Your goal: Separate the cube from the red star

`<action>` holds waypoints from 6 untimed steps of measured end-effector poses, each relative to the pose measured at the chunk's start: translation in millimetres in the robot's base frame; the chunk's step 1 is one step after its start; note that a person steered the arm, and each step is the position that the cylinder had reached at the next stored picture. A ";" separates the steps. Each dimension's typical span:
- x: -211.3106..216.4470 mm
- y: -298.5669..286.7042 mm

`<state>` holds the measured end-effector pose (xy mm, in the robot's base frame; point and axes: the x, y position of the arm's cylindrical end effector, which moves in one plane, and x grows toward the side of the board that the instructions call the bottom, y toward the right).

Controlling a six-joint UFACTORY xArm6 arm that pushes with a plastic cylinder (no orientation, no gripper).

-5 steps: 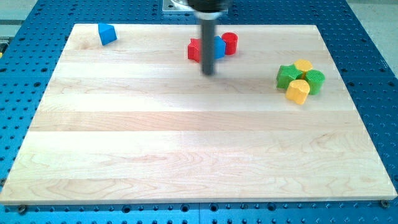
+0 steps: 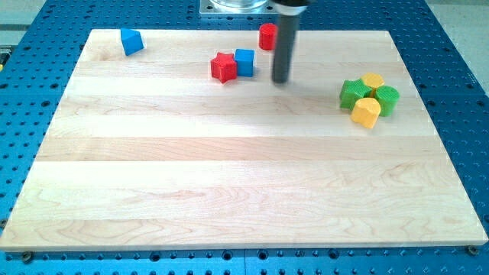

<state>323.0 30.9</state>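
Sitting near the board's top edge, your tip (image 2: 280,80) holds nothing, just right of the blue cube (image 2: 244,62), which touches the red star (image 2: 223,68), so the split isn't done.

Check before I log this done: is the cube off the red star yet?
No: blue cube still abuts red star. My tip stands right of both.

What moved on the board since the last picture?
My tip slid toward the view's right. The red star and blue cube, still touching, shifted left; the red cylinder went up. The blue wedge and the green and yellow cluster stayed.
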 end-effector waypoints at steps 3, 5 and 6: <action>-44.3 16.7; -36.5 -135.5; -28.2 -105.6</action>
